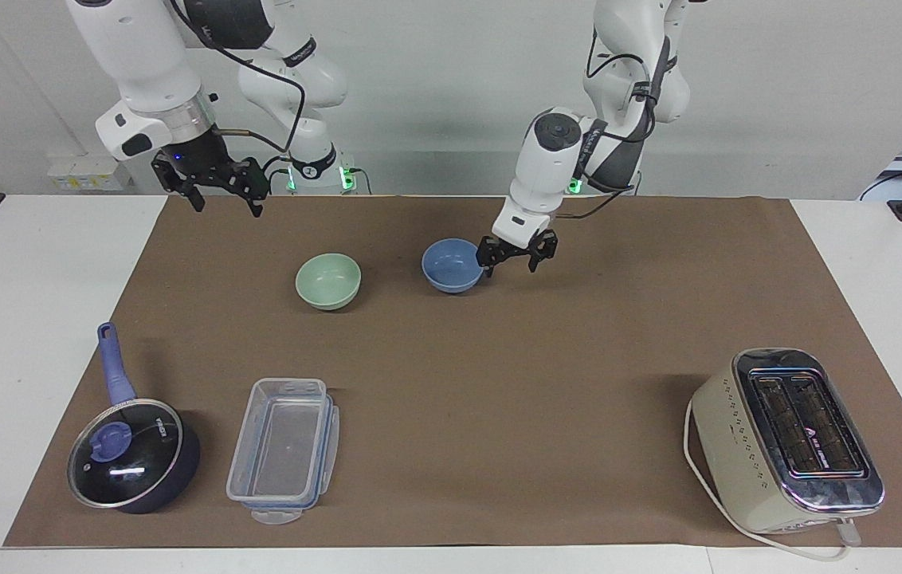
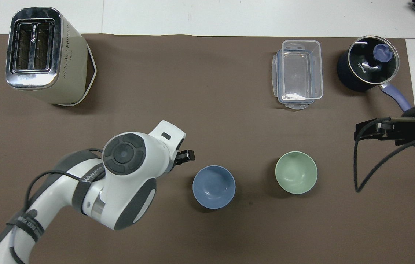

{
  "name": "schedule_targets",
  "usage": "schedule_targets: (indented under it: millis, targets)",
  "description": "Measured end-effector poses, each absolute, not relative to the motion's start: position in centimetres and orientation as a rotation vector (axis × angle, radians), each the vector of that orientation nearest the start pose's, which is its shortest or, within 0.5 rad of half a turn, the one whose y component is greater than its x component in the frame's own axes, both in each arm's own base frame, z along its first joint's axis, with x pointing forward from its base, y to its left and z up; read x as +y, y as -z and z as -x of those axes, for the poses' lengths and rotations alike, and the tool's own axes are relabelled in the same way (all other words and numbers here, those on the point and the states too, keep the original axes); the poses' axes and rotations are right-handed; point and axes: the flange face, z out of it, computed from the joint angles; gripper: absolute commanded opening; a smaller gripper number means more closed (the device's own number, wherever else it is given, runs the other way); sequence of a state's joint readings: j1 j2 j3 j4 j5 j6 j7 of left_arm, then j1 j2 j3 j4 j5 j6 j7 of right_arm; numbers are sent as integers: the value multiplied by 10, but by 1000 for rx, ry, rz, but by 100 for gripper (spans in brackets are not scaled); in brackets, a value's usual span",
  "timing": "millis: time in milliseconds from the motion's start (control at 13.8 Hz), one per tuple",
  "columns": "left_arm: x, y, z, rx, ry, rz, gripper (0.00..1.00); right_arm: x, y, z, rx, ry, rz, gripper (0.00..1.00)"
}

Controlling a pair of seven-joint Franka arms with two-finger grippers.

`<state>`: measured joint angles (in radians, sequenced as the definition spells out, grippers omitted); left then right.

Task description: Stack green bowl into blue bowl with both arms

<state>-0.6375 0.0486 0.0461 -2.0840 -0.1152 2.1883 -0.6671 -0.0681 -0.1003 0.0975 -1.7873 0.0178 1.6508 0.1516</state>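
Facing view shows the left gripper jaws wide, beside the glossy periwinkle-blue bowl; overhead partly shows them. Two bowls rest apart on the worktop, the pale mint-green bowl toward the right arm's end. Right gripper hovers over the mat's edge, jaws wide.

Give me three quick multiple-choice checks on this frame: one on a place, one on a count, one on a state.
1. Where does the green bowl sit?
A. Inside the blue bowl
B. On the brown mat beside the blue bowl, toward the right arm's end
C. In the clear container

2. How many small bowls are on the mat?
A. One
B. Two
C. Three

3. What is the left pincer doing?
A. Open beside the blue bowl, holding nothing
B. Shut on the green bowl
C. Gripping the toaster

Answers:
1 B, both bowls rest apart on the mat.
2 B, only the green bowl and the blue bowl.
3 A, its fingers are spread and empty.
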Motion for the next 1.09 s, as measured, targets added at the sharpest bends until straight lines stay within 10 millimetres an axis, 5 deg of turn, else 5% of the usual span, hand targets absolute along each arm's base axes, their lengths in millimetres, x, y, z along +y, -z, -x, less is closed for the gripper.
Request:
schedule_targets:
  millis: [362, 725, 870, 1087]
  targets:
    - [-207, -465, -525, -106, 2, 3251, 100, 26, -491, -502, 180, -117, 3135, 100]
    - [-104, -515, -557, 75, -4, 3251, 100, 30, -402, -480, 177, -81, 3125, 100]
    - [-70, -532, -563, 105, 3, 3251, 100, 31, -380, -470, 172, -90, 3127, 100]
    - [-45, -561, -563, 138, -29, 3197, 100, 31, -355, -466, 173, -59, 3124, 100]
